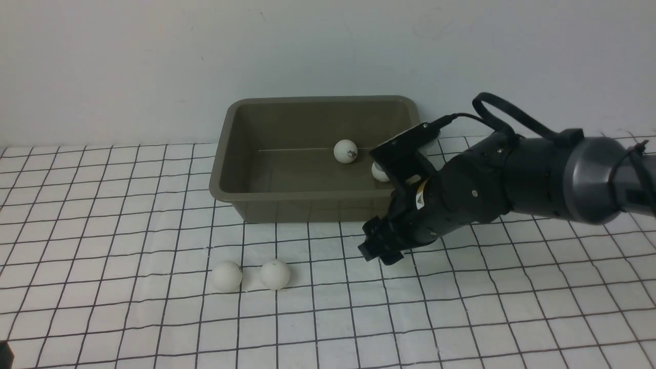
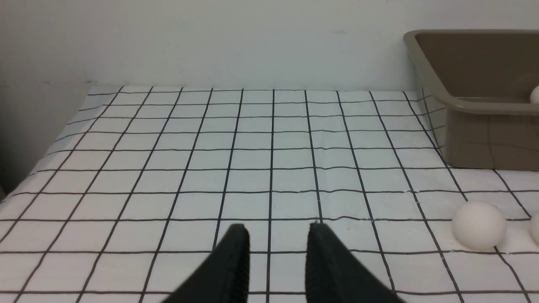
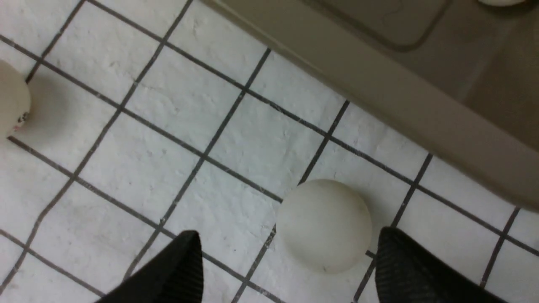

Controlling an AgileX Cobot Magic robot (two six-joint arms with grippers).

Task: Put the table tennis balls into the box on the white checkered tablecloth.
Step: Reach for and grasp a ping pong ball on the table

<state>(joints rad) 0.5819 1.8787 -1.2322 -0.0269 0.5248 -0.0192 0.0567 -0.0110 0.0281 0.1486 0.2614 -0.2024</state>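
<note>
The olive-brown box [image 1: 233, 192] stands at the back of the white checkered tablecloth [image 1: 128, 205]. Two table tennis balls lie inside it, one in the middle [image 1: 345, 151] and one [image 1: 380, 173] half hidden behind my right arm. Two more balls [image 1: 227, 275] [image 1: 275, 274] lie on the cloth in front of the box. My right gripper [image 1: 379, 253] points down at the cloth by the box's front wall. In the right wrist view it [image 3: 288, 231] is open with a ball [image 3: 324, 225] between its fingers, not touching them. My left gripper [image 2: 273, 235] is partly open and empty, well above the cloth.
The left wrist view shows one ball [image 2: 479, 225] to the gripper's right, a second [image 2: 535, 227] at the frame edge, and the box [image 2: 463, 126] beyond. A marked ball [image 3: 10, 105] shows at the right wrist view's edge. A pale wall rises behind the table.
</note>
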